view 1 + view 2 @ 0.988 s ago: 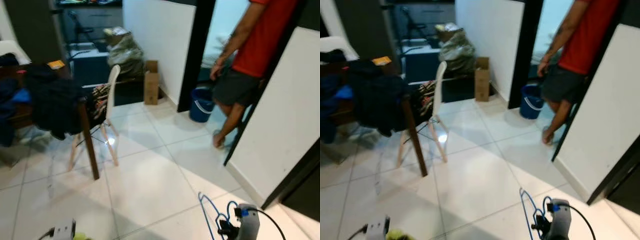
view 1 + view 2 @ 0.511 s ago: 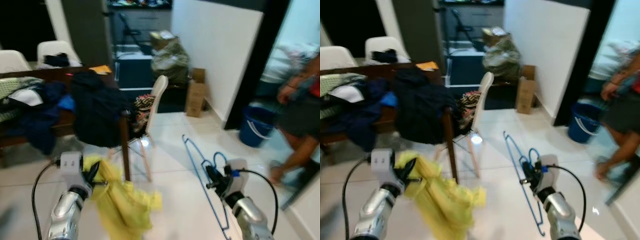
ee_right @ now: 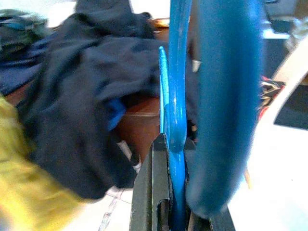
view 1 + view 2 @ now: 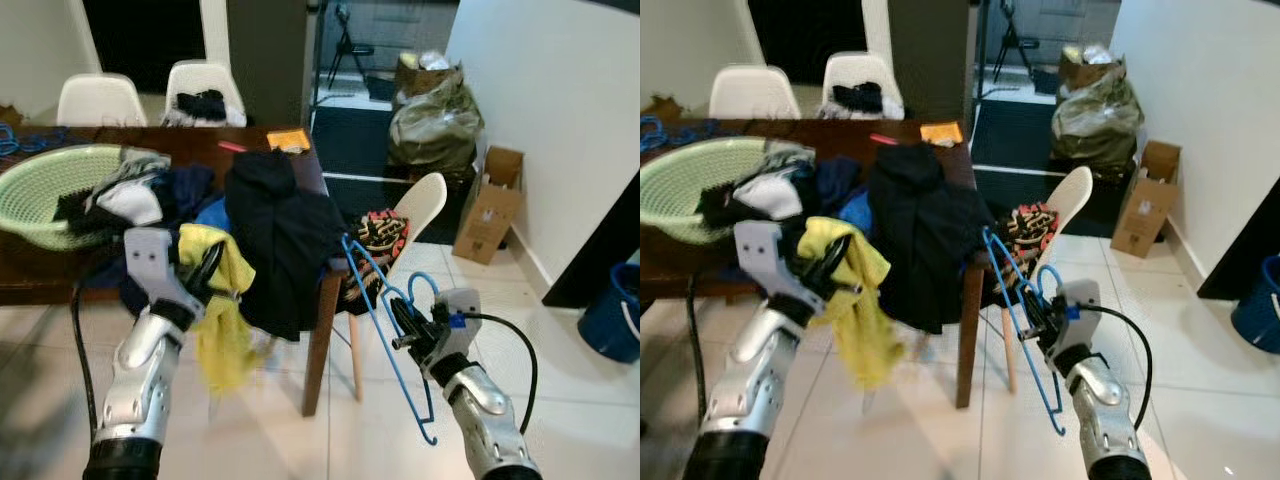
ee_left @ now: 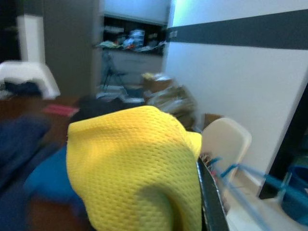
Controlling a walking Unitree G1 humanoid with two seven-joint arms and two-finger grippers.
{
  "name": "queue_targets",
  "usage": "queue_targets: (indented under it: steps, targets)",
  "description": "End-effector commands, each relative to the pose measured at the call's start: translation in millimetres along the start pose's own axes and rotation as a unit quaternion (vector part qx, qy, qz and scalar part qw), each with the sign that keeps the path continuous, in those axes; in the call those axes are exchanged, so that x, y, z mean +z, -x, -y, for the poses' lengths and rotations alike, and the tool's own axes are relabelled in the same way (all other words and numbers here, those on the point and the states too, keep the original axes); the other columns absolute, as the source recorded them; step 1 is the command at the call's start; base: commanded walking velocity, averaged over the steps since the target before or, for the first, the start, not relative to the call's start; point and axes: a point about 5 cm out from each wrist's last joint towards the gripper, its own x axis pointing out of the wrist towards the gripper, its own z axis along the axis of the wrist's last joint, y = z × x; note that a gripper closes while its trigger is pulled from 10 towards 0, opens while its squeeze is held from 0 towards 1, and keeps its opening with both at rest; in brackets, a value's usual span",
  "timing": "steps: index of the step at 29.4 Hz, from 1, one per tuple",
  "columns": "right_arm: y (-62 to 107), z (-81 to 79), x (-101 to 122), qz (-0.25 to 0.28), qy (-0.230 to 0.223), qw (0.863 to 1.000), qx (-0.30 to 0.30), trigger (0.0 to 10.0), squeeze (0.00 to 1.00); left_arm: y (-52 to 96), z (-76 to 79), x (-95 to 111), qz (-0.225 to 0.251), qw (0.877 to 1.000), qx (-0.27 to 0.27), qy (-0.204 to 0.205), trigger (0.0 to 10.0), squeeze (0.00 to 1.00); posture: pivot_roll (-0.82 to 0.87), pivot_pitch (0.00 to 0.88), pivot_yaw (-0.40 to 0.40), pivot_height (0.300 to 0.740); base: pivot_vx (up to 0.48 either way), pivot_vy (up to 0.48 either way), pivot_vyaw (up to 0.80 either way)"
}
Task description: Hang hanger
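My right gripper (image 4: 404, 326) is shut on a blue wire hanger (image 3: 176, 72), held up at the lower right with its long bar slanting down to its end (image 4: 428, 437). My left gripper (image 4: 205, 277) is raised at the left and shut on a yellow mesh garment (image 4: 222, 335), which hangs down from its fingers. In the left wrist view the yellow garment (image 5: 134, 168) covers most of the fingers. Both grippers are in front of the corner of a dark wooden table (image 4: 200, 142).
A black garment (image 4: 280, 240) drapes over the table corner, beside a heap of clothes and a green basket (image 4: 40, 190). A white chair (image 4: 422, 205) stands behind the hanger. A cardboard box (image 4: 488, 200), bags and a blue bucket (image 4: 615, 320) are at the right.
The camera has swung left, so the table is now ahead and the person is out of view. Both arms rose, still holding the hanger and the yellow garment.
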Motion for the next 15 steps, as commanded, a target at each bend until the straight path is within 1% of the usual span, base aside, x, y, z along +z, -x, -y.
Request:
queue_targets:
  steps: [1,2,3,4,5,6,7,8,9,10,12,13,14,15]
  targets:
    - [-1.9,0.5,7,0.012,-0.009,1.0,0.001,10.0,0.0,-9.1,8.3,24,0.037,0.999,-0.031,0.001,10.0,0.0,0.02,0.0,-0.03,0.74,0.48,0.0,-0.8]
    - [-1.9,0.5,7,0.012,-0.009,1.0,0.001,10.0,0.0,-9.1,8.3,24,0.037,0.999,-0.031,0.001,10.0,0.0,0.02,0.0,-0.03,0.74,0.48,0.0,-0.8]
    - [-1.3,2.1,8,0.01,-0.016,1.0,0.0,10.0,0.0,-21.6,18.7,53,0.081,0.995,-0.059,0.003,10.0,0.0,0.02,0.0,-0.032,0.74,0.48,0.0,-0.8]
    - [-1.3,2.1,8,0.01,-0.016,1.0,0.0,10.0,0.0,-21.6,18.7,53,0.081,0.995,-0.059,0.003,10.0,0.0,0.02,0.0,-0.032,0.74,0.48,0.0,-0.8]
    - [-0.8,4.1,9,0.01,-0.019,1.0,-0.002,10.0,0.0,-33.2,29.3,85,0.129,0.988,-0.084,0.0,10.0,0.0,0.03,0.0,-0.035,0.74,0.48,0.0,-0.8]
    - [-0.2,5.4,9,0.008,-0.023,1.0,-0.004,10.0,0.0,-40.9,37.3,115,0.17,0.981,-0.097,-0.005,10.0,0.0,0.03,0.0,-0.035,0.74,0.48,0.0,-0.52]
    - [-0.2,5.4,9,0.008,-0.023,1.0,-0.004,10.0,0.0,-40.9,37.3,115,0.17,0.981,-0.097,-0.005,10.0,0.0,0.03,0.0,-0.035,0.74,0.48,0.0,-0.52]
    - [0.2,6.2,9,0.007,-0.025,1.0,-0.006,10.0,0.0,-44.0,41.7,132,0.193,0.976,-0.102,-0.008,10.0,0.0,0.03,0.0,-0.035,0.74,0.48,0.0,-0.52]
    - [0.2,6.2,9,0.007,-0.025,1.0,-0.006,10.0,0.0,-44.0,41.7,132,0.193,0.976,-0.102,-0.008,10.0,0.0,0.03,0.0,-0.035,0.74,0.48,0.0,-0.52]
    - [0.7,6.7,10,0.007,-0.025,1.0,-0.007,10.0,0.0,-47.3,35.9,151,0.219,0.972,-0.084,-0.019,10.0,0.0,0.02,0.0,-0.033,0.74,0.48,0.0,0.0]
    - [0.7,6.7,10,0.007,-0.025,1.0,-0.007,10.0,0.0,-47.3,35.9,151,0.219,0.972,-0.084,-0.019,10.0,0.0,0.02,0.0,-0.033,0.74,0.48,0.0,0.0]
    - [1.2,7.2,10,0.007,-0.025,1.0,-0.009,10.0,0.0,-50.2,21.6,168,0.241,0.968,-0.05,-0.042,10.0,0.0,0.02,0.0,-0.034,0.74,0.48,0.0,0.0]
    - [1.1,7.2,10,0.005,-0.024,1.0,-0.009,10.0,0.0,-53.1,0.0,184,0.255,0.964,-0.012,-0.07,10.0,0.0,0.03,0.0,-0.037,0.74,0.48,0.0,0.0]
    - [1.1,7.2,10,0.005,-0.024,1.0,-0.009,10.0,0.0,-53.1,0.0,184,0.255,0.964,-0.012,-0.07,10.0,0.0,0.03,0.0,-0.037,0.74,0.48,0.0,0.0]
